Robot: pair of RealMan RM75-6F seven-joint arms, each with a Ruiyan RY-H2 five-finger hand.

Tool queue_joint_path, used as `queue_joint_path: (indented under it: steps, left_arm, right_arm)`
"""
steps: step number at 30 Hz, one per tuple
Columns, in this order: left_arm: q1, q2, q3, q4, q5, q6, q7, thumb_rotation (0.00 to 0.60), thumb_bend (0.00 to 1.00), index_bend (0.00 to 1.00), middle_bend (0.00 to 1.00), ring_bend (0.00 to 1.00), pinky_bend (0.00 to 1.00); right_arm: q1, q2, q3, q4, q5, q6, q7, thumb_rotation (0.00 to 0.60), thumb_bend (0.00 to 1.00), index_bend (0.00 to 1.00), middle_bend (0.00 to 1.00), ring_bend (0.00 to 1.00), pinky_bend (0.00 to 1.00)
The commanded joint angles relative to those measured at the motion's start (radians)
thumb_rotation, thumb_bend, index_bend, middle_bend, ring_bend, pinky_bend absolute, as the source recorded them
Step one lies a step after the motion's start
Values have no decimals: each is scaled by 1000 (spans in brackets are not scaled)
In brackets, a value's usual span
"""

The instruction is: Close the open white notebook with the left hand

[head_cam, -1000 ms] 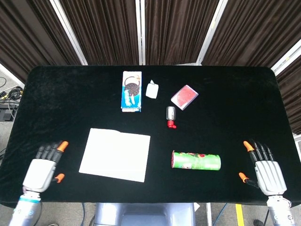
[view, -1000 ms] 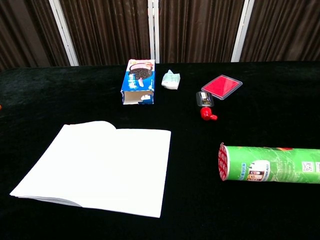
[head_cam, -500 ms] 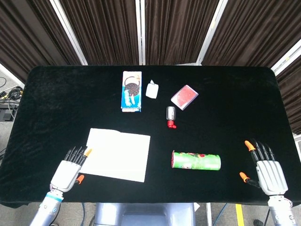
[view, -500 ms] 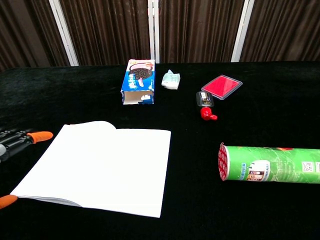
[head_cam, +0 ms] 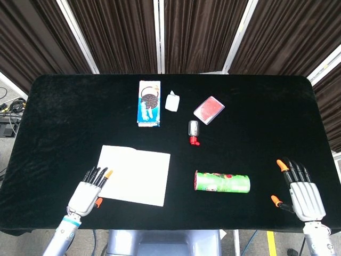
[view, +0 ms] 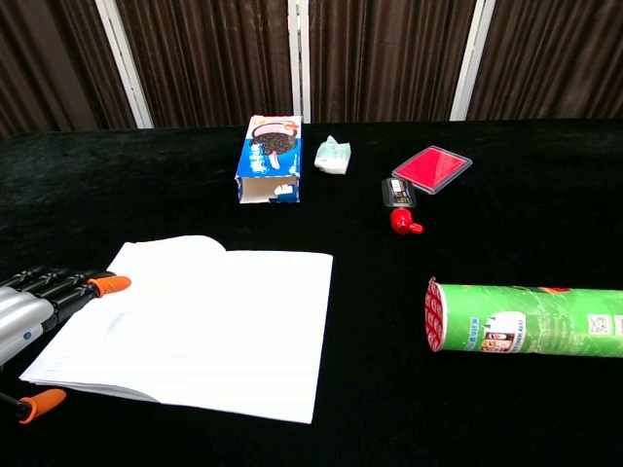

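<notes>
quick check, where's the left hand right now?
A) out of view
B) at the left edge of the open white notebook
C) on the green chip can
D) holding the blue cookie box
B: the left hand sits at the left edge of the open white notebook, fingers extended toward the page; the chest view shows the same.

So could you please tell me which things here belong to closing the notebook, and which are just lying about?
Job: open white notebook; left hand, open at the notebook's left edge.

Lying about: green snack tube; blue cookie box; red flat case; small red-capped bottle; white packet; right hand, open, idle.
</notes>
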Motion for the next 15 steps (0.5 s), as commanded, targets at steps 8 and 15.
queue_joint_path:
  steps: [8,15]
  left_arm:
    - [-13,-15,-5,29,-13,-13,9,600,306,0,0,0,0]
    - [-24,-32,-8,54,-23,-24,24,600,312,0,0,0,0]
  right_arm:
    - [0,-4,0,4,1,-2,-4,600,86,0,0,0,0]
    - [0,-4,-1,3,-1,-1,-3,600,86,0,0,0,0]
